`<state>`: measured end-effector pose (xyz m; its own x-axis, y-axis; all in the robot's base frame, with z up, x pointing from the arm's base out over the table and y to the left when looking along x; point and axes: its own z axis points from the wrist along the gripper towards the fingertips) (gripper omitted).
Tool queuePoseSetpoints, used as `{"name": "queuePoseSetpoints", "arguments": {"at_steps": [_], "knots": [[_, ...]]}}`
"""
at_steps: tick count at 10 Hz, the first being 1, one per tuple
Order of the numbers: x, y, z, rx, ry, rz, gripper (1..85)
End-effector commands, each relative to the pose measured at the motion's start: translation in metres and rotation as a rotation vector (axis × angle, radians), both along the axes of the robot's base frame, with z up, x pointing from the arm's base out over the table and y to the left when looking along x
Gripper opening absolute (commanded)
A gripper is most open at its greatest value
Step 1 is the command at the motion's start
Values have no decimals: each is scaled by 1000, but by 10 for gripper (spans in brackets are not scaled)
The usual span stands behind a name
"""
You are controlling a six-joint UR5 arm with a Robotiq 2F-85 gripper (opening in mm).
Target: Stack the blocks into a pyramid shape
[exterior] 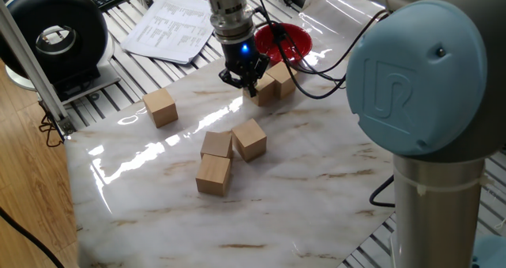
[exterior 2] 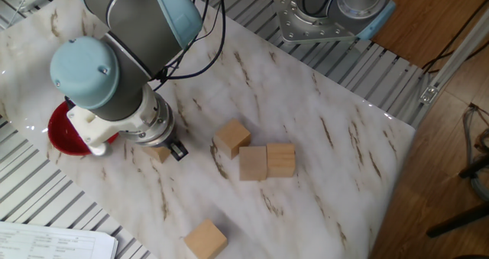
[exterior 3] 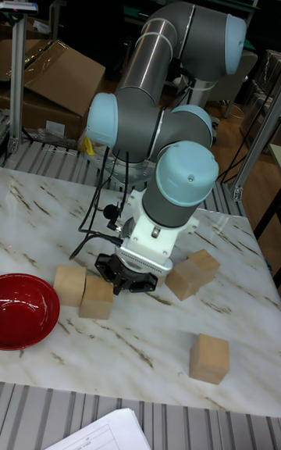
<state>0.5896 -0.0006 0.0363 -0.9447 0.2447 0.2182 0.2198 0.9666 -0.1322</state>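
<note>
Six light-tan wooden blocks lie on the marble table. Two blocks (exterior: 266,90) (exterior: 281,78) sit side by side near the red bowl (exterior: 283,43). My gripper (exterior: 247,84) hangs low at the left edge of the nearer one, jaws shut, partly covering it. Three blocks (exterior: 216,144) (exterior: 250,138) (exterior: 213,174) cluster mid-table and a single block (exterior: 160,107) lies off to the left. In the tall fixed view the gripper (exterior 3: 125,284) stands just beside a block (exterior 3: 97,298). In the other fixed view the gripper (exterior 2: 170,150) hides most of that block (exterior 2: 159,154).
Papers (exterior: 170,23) and a black round device (exterior: 51,35) lie beyond the table's far left edge. Black cables (exterior: 316,66) trail past the bowl. The arm's big blue-grey joint (exterior: 415,70) fills the right foreground.
</note>
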Motion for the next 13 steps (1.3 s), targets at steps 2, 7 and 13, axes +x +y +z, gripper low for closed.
{"name": "queuePoseSetpoints", "arguments": {"at_steps": [2, 7, 13], "knots": [[4, 16, 8, 12, -1, -46, 13], [49, -3, 33, -33, -91, 56, 13], [94, -22, 27, -51, -188, 84, 13]]}}
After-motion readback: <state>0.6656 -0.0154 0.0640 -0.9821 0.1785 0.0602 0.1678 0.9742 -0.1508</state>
